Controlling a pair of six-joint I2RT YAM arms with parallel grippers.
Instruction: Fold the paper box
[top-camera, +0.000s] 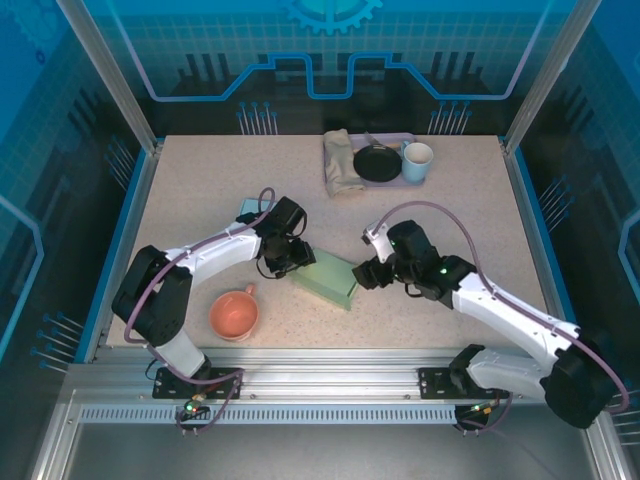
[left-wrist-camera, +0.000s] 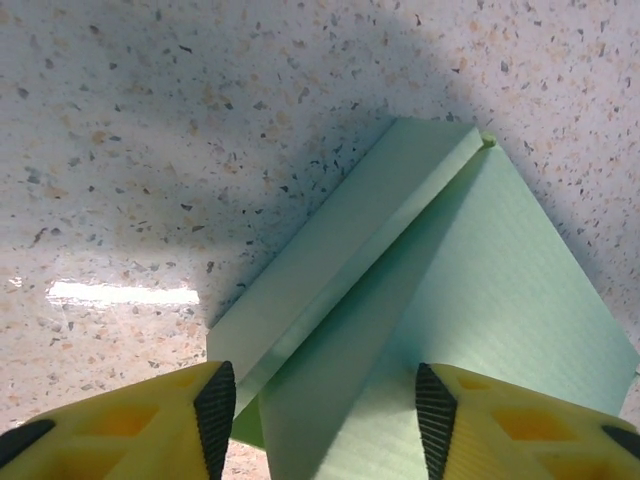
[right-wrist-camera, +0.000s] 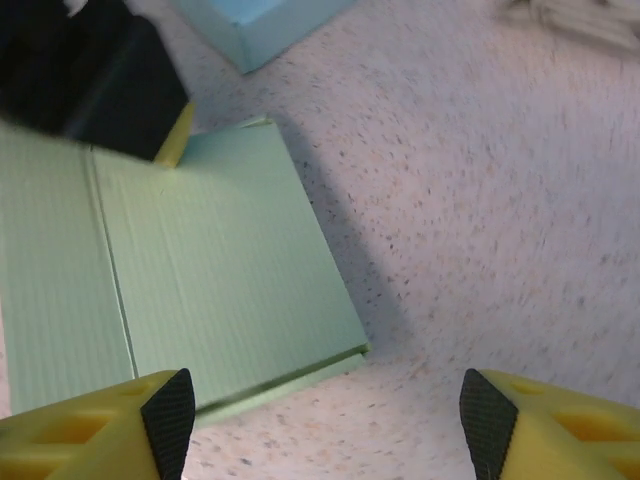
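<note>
The pale green paper box (top-camera: 326, 280) lies partly folded, not yet closed, on the speckled table, between the two arms. My left gripper (top-camera: 291, 256) hovers at its left end. In the left wrist view the box (left-wrist-camera: 470, 290) shows a long folded flap (left-wrist-camera: 340, 250), and the left gripper (left-wrist-camera: 325, 420) stands open astride that end, pads not pressing it. My right gripper (top-camera: 366, 272) is at the box's right end. Seen from the right wrist, that gripper (right-wrist-camera: 325, 425) is wide open just off the box's (right-wrist-camera: 210, 280) near corner, over bare table.
A pink cup (top-camera: 234, 314) stands near the front left by the left arm. A light blue flat piece (top-camera: 249, 208) lies behind the left arm. At the back, a tray (top-camera: 395, 182) carries a black dish, with a folded cloth (top-camera: 342, 163) and a white mug (top-camera: 417, 161).
</note>
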